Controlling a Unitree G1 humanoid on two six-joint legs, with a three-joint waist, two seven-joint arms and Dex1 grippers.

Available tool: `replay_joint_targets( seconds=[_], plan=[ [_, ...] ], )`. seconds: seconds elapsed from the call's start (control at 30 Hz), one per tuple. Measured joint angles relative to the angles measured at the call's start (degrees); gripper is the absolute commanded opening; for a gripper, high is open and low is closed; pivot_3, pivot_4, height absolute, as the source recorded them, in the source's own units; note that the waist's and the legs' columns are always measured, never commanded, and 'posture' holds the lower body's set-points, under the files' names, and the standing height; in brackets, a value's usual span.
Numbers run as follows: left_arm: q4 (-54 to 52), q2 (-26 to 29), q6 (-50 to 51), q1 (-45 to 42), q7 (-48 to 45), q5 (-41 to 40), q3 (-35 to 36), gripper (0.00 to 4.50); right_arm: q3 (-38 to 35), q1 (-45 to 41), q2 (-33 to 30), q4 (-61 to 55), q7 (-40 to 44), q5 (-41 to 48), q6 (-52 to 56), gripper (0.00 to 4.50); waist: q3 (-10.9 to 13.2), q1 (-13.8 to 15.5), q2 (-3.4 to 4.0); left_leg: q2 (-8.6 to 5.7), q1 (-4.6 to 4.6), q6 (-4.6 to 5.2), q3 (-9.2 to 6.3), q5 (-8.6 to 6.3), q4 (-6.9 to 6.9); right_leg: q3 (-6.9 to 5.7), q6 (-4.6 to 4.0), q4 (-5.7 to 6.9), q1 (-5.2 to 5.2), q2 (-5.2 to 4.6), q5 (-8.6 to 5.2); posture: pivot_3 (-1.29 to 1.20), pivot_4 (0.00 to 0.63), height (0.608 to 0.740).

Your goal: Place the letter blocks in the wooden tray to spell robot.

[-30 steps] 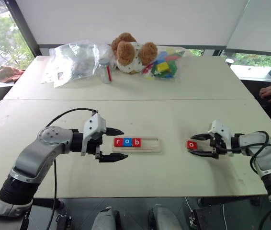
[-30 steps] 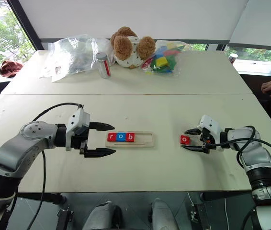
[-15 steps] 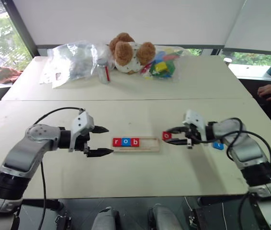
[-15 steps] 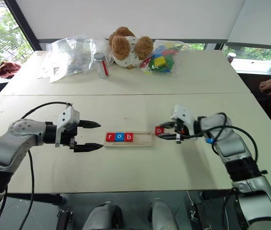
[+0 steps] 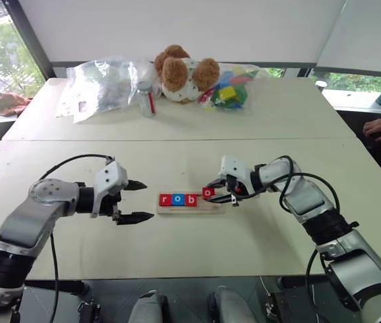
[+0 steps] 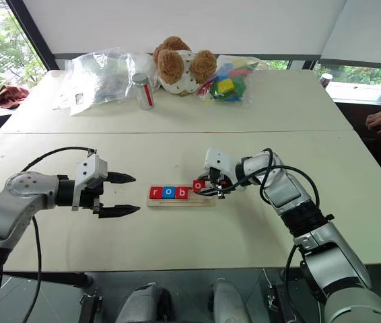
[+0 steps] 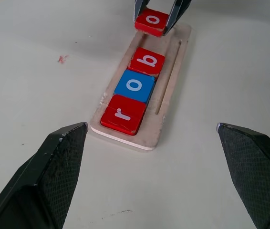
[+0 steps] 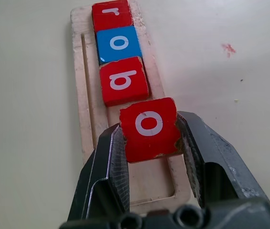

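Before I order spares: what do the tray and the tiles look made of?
Tray: pale, unvarnished-looking wood, matte, with a cut groove. Tiles: probably painted wood, slightly glossy red or blue; chipped edges on the red o show a lighter core.

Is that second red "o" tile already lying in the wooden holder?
Not yet. The right gripper holds the red o tile tilted above the wooden tray, beside the b tile.

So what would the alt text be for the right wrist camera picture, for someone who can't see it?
A red o tile is pinched between the two black fingers of the right end effector, held over the free part of a wooden tray. Beyond it, three tiles sit in a row in the tray: a red b, a blue o and a red r.
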Motion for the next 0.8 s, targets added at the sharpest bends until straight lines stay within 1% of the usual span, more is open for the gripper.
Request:
replay_joint_targets(
  seconds=[0.27, 0.4, 0.8],
  plan=[
    [-0.56, -1.16, 0.14, 0.0, 1.62, -0.06, -0.01, 4.5, 0.7, 0.38, 0.8, 0.09, 0.17, -0.78, -0.12, 1.12, 0.0, 0.0, 0.0, -0.02, 0.0, -0.01, 0.01, 0.0, 0.01, 0.01, 0.0, 0.01, 0.0, -0.03, 0.0, 0.0, 0.15, 0.74],
    [-1.23, -2.11, 0.86, 0.0, 2.45, -0.39, -0.01, 4.5, 1.0, 0.59, 2.23, 0.09, -0.53, -1.02, -0.12, 1.12, 0.0, -0.06, 0.0, -0.01, 0.0, -0.01, 0.01, 0.01, 0.01, 0.01, 0.0, 0.03, 0.0, -0.02, 0.0, 0.0, 0.15, 0.74],
    [-1.19, -2.2, 0.67, -0.11, 2.54, 0.79, -0.07, 4.5, 1.41, 0.59, 3.11, 0.14, -1.48, -2.57, -2.14, 1.12, 0.0, -0.12, 0.0, -0.01, 0.01, -0.03, 0.01, 0.02, 0.01, 0.0, 0.0, 0.03, 0.0, -0.01, 0.0, 0.0, 0.15, 0.74]
  ],
)
